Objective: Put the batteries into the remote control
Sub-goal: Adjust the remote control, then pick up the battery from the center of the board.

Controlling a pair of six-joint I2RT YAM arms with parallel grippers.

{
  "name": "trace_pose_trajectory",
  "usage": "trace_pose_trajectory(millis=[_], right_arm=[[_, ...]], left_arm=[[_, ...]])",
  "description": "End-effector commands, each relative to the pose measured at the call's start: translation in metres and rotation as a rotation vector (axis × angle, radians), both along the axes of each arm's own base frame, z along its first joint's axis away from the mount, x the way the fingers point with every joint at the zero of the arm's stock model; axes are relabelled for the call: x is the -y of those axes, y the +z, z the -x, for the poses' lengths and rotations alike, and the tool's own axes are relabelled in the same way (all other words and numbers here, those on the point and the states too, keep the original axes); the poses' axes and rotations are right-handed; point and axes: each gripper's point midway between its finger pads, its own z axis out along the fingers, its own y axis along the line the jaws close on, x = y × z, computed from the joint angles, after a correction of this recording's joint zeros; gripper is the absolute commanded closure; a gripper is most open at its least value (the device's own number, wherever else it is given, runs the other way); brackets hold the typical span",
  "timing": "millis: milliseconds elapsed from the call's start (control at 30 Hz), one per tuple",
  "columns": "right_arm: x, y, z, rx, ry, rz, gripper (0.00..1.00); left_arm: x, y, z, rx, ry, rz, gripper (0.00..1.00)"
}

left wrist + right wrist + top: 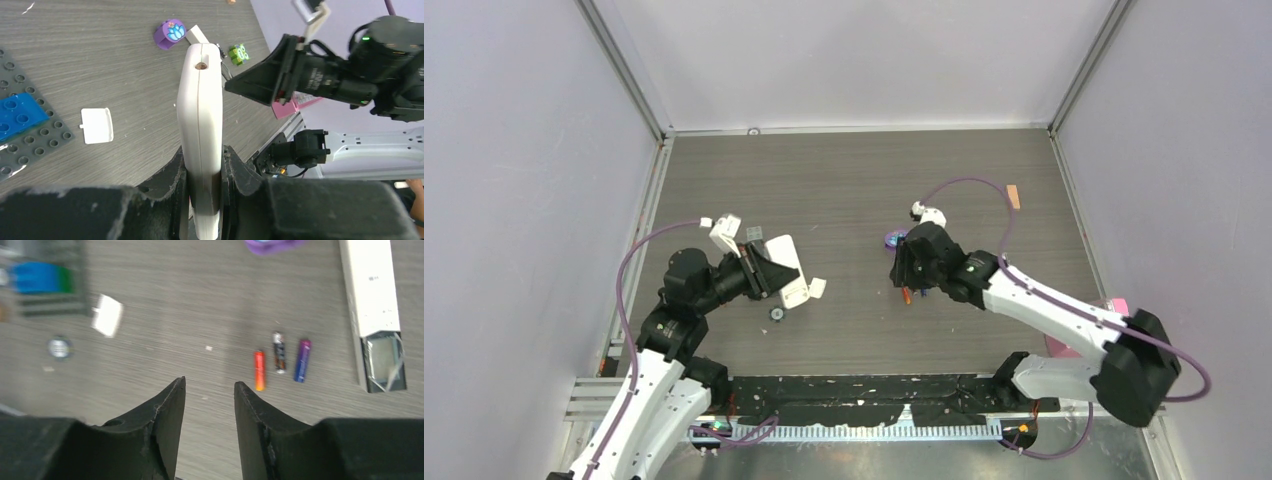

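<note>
The left gripper (205,155) is clamped on a wide white remote (200,110), which it holds on edge. The remote blocks the middle of that wrist view. Past it on the table (125,75) lie a small white cover (96,125) and a blue brick (15,114) on a grey studded plate (37,145). Farther off are a green toy block (239,53) and a purple disc (170,34).

The right gripper (210,385) hangs over the table with its jaws parted and nothing between them. Just beyond its right finger the batteries lie side by side: the orange battery (259,370) nearest, then the dark battery (279,352), then the blue-purple battery (302,360). Close to their right lies the remote control (370,290), its dark open end level with them.

From above, the right arm hides the remote control and most of the batteries. Only the orange battery and the tip of the blue-purple battery peep out below the gripper.
</note>
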Motion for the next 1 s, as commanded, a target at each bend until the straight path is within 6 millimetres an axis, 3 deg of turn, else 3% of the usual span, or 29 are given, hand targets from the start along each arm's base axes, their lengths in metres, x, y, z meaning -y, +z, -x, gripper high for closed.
trace_pose_trajectory(millis=[0,267,467,900,967], right_arm=[[0.028,-0.046,0.001,-0.067,0.066,0.278,0.55],[0.03,-0.08,-0.012,-0.115,0.117,0.436,0.56],[0.022,-0.096,-0.015,-0.127,0.153,0.439,0.53],[0.012,-0.12,-0.021,-0.172,0.177,0.466,0.62],[0.013,-0.122,-0.022,-0.177,0.174,0.47,0.67]], left_arm=[[-0.002,0.013,-0.002,0.049,0.005,-0.023,1.0],[0.0,0.008,-0.001,0.023,-0.01,-0.022,1.0],[0.001,0.006,0.0,0.012,-0.018,-0.015,1.0],[0.003,0.006,0.004,0.006,-0.042,-0.012,1.0],[0.003,0.006,0.005,0.006,-0.045,-0.014,1.0]])
